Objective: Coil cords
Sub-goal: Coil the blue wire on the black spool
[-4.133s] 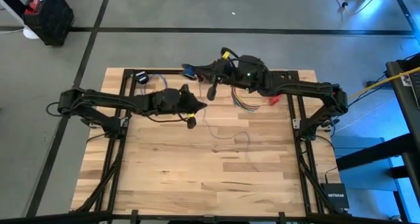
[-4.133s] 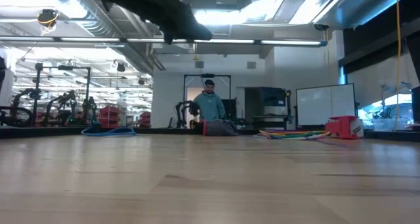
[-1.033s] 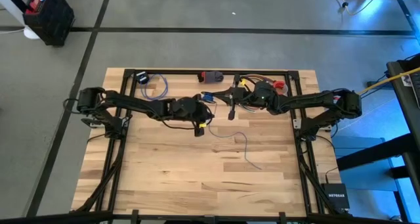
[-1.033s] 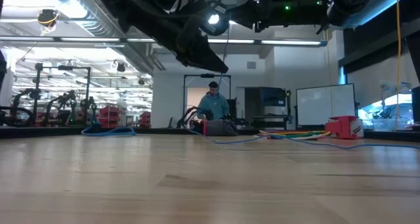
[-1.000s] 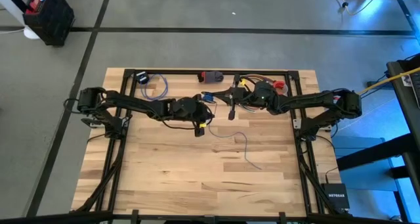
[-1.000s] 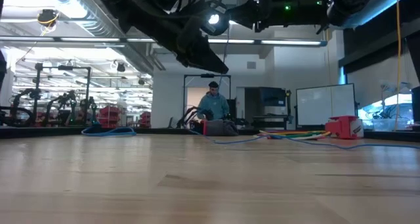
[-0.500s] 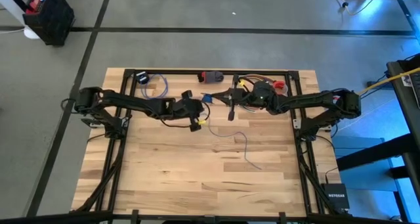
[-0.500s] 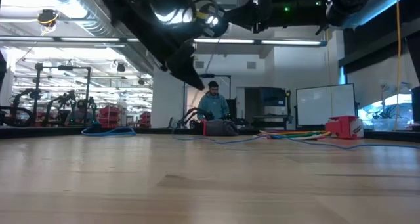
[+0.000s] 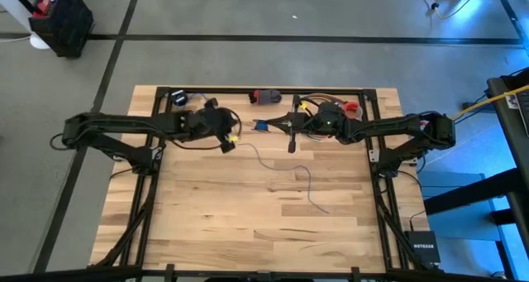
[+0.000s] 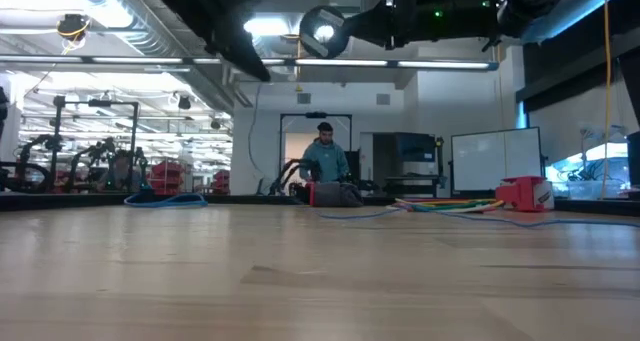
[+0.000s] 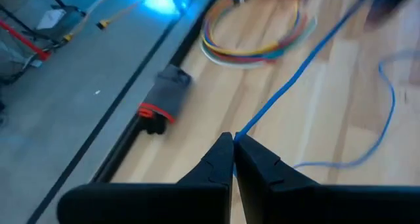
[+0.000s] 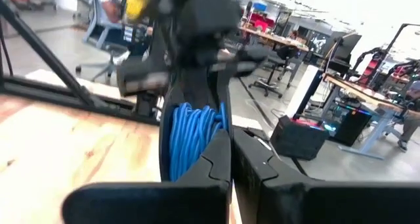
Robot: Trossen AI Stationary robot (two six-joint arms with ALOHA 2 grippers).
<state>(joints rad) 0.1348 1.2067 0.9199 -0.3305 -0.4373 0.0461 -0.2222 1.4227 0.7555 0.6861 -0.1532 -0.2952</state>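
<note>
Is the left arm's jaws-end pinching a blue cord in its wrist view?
Yes. The left gripper has its jaws shut on the blue cord, which runs taut from the fingertips across the wooden table.

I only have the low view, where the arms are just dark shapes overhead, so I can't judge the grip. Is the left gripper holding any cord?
Observer: Yes. The left wrist view shows the left gripper shut on a blue cord, pinched at its tips.
Operator: And the right one?
Observer: The right gripper is shut too, with a coil of blue cord right at its fingers. I cannot tell whether the coil is clamped.
Operator: Anything loose on the table?
Observer: From above, a thin cord lies in squiggles across the middle of the table.
</note>
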